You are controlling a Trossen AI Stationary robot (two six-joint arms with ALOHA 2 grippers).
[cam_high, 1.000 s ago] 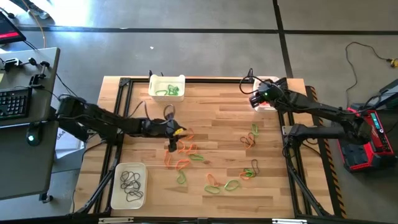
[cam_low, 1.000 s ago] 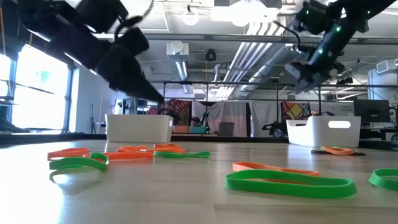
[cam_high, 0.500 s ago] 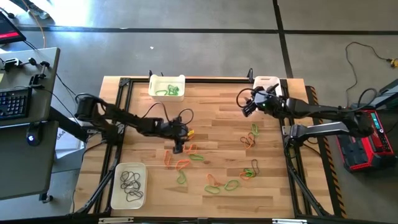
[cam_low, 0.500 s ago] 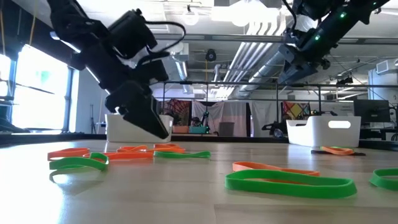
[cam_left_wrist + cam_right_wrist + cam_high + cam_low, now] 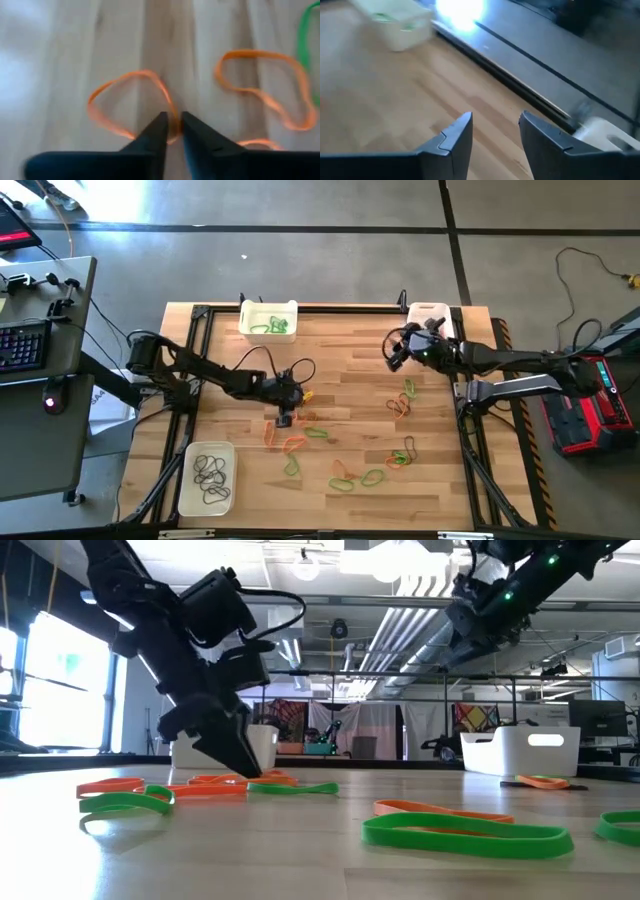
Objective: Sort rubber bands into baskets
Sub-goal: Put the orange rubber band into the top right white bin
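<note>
Now the left gripper (image 5: 171, 120) is pinching a thin orange rubber band (image 5: 131, 102) near the wooden table's (image 5: 350, 370) centre; next it probably needs lifting toward a white plastic basket (image 5: 428, 314). The right gripper (image 5: 492, 127) is hanging spread near the far-right corner.

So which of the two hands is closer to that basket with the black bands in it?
The left hand; it sits over the orange bands just up-table from that basket. The right hand is far across, near the opposite corner.
</note>
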